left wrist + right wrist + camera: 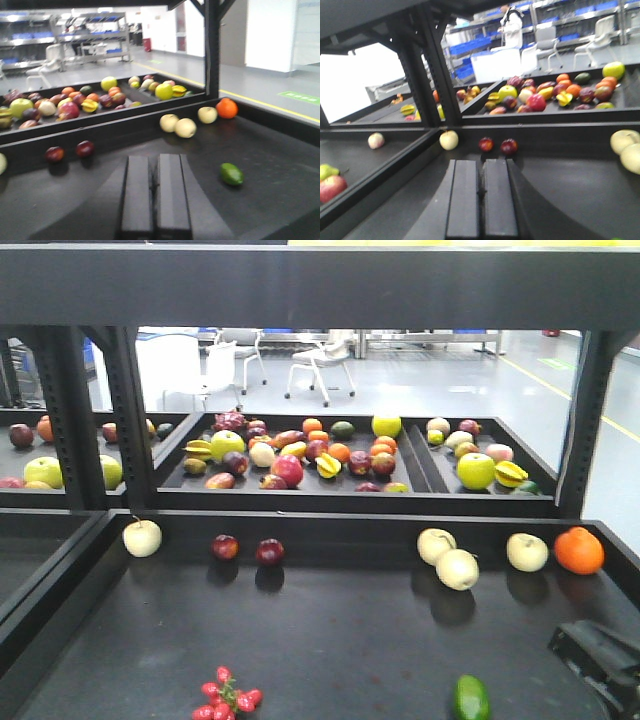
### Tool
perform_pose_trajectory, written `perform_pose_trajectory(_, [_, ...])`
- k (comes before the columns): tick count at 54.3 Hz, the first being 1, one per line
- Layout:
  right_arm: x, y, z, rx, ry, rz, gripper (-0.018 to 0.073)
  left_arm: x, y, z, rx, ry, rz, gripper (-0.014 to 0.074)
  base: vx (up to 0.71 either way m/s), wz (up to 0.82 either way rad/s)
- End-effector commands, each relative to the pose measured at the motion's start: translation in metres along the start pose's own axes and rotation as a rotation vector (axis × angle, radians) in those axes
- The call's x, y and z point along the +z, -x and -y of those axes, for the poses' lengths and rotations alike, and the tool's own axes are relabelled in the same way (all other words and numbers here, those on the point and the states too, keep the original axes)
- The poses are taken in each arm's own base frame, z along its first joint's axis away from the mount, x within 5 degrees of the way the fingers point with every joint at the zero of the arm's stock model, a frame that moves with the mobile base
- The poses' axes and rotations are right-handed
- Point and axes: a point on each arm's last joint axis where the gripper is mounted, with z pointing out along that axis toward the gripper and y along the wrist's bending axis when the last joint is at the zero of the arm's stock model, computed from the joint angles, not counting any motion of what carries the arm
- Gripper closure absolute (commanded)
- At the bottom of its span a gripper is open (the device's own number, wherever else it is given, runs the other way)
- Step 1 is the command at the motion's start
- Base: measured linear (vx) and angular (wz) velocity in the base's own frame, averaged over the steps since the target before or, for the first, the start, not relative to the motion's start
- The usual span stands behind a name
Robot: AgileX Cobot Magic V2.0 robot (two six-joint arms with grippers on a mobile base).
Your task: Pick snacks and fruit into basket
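I can read no lettering in any of my views. My left gripper (154, 165) has its two black fingers drawn almost together, with only a slit between them and nothing in them. My right gripper (481, 167) is the same, closed on nothing. Both hang over the near tray (350, 640). Loose fruit lies along that tray's far wall: a pale apple (141, 537) at the left, a pair of dark red apples (225, 547) side by side, then three pale round fruits (457, 569) and an orange (579, 550) at the right. Nearer me lie a red berry cluster (228, 695) and a small dark green fruit (471, 698). Behind it, the back tray (300, 502) is heaped with mixed fruit. A divider sets off its right compartment, which holds a green apple (476, 470) and a few other pieces. I cannot make out the basket, the snacks or the bumpy fruit in any view.
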Motion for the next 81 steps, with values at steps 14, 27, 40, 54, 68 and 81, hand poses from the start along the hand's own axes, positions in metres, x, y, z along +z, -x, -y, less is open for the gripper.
perform_pose_trajectory(14, [0.016,0.0,0.003,0.018,0.026,-0.009,0.0568,0.002,0.009,-0.001,-0.005,0.012,0.014,0.0605,0.11,0.08])
perform_pose_trajectory(27, [0.027,-0.013,0.011,0.042,0.008,-0.073,0.0568,0.002,0.009,-0.001,-0.005,0.016,0.014,0.0605,0.03,-0.03])
perform_pose_trajectory(40, [0.031,-0.015,0.011,0.084,0.03,-0.06,0.0568,0.002,0.009,-0.001,-0.005,0.011,0.014,0.0605,0.0,0.01])
perform_pose_trajectory(54, [0.03,-0.006,0.001,0.086,0.144,0.027,0.0568,0.002,0.009,-0.001,-0.005,0.011,0.014,0.0605,0.0,-0.01])
perform_pose_trajectory(68, [0.03,-0.005,-0.001,0.083,0.162,0.037,0.0568,0.002,0.009,-0.001,-0.005,0.011,0.014,0.0605,0.01,-0.03])
perform_pose_trajectory(81, [0.03,-0.005,-0.001,0.083,0.163,0.039,0.0568,0.002,0.009,-0.001,-0.005,0.011,0.014,0.0605,0.01,-0.05])
